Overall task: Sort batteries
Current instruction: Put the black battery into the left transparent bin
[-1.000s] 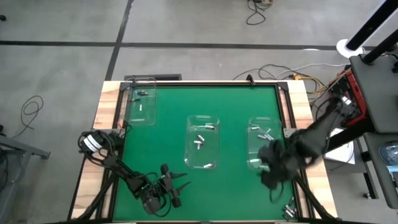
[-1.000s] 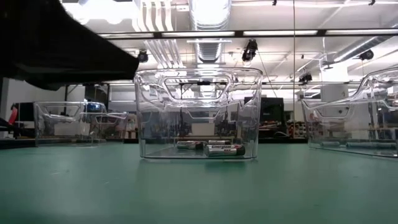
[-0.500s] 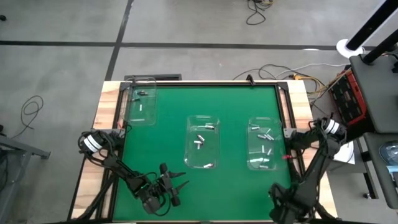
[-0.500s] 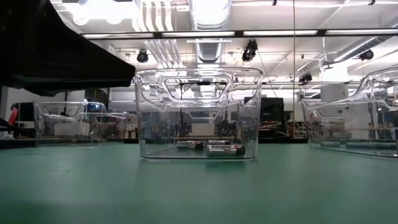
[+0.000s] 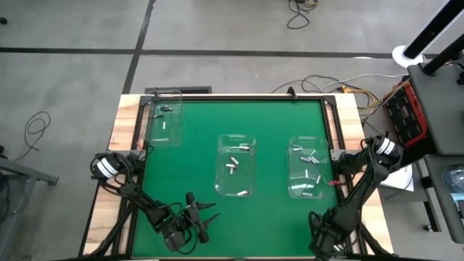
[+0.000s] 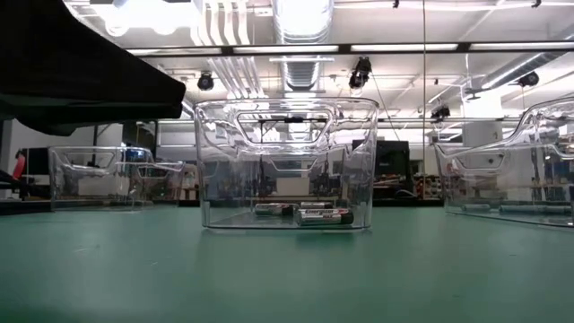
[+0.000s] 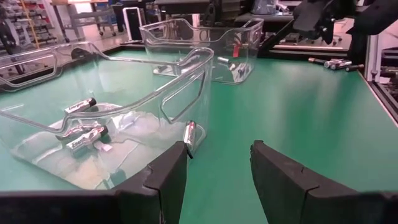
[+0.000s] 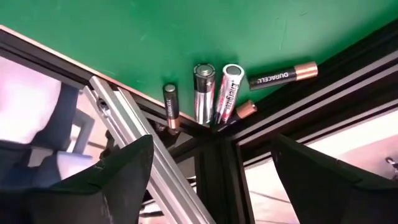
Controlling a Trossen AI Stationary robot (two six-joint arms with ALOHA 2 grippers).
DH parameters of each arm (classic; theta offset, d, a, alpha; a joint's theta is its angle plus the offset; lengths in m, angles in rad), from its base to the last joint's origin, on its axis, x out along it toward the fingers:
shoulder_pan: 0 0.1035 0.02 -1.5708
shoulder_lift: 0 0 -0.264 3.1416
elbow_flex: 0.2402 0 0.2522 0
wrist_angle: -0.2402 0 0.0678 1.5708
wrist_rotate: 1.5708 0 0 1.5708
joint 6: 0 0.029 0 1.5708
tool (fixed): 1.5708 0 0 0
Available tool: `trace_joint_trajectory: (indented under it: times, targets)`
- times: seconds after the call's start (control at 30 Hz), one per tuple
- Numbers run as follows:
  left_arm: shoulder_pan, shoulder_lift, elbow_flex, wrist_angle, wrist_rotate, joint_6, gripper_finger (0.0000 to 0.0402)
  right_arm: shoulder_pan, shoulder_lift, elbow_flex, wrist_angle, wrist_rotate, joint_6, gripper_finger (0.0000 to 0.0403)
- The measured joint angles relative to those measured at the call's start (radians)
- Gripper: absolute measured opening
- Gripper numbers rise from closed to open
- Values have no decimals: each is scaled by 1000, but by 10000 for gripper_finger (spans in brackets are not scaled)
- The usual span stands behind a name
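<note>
Since a second ago: our right arm has swung away from the right clear bin to the bench's near right corner; the left arm has barely shifted.
Right tool point(image 8: 208, 180): our two dark fingers stand spread apart with nothing between them, hanging above the corner where the green mat meets the black frame.
Loose batteries point(image 8: 214, 93): five small cylinders lie bunched in that corner, touching or just beside one another, one black with a copper end pointing away from the rest.
Left tool point(image 7: 217, 171): our fingers are parted and empty, low over the green mat near the middle clear rectangular plastic bin point(image 7: 124, 118).
Battery in the bin point(image 7: 189, 134): one silvery cell rests against the inside of the middle bin's wall, just ahead of our left fingers.
Middle bin contents point(image 5: 233, 161): several silvery batteries lie on its floor.
Right clear bin point(image 5: 308, 168): holds more batteries.
Far left clear bin point(image 5: 164, 119): sits at the bench's point(image 5: 275, 123) far left corner with a couple of cells inside.
</note>
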Motion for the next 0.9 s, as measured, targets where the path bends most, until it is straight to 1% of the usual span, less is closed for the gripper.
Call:
trace_joint_trajectory:
  times: [0.27,0.43,0.57,0.63,0.9]
  targets:
    - [-16,0,0,-1,1,-8,157,1,14,-29,55,-6,29,325]
    - [-19,1,0,-1,1,-16,157,2,48,-32,57,-28,19,313]
    - [-27,1,0,-1,3,-20,157,3,85,-34,118,-66,26,303]
    - [-32,1,0,-1,3,-22,157,6,106,-35,178,-40,51,300]
    - [-40,1,0,-1,-2,-26,157,8,160,-24,193,-57,55,285]
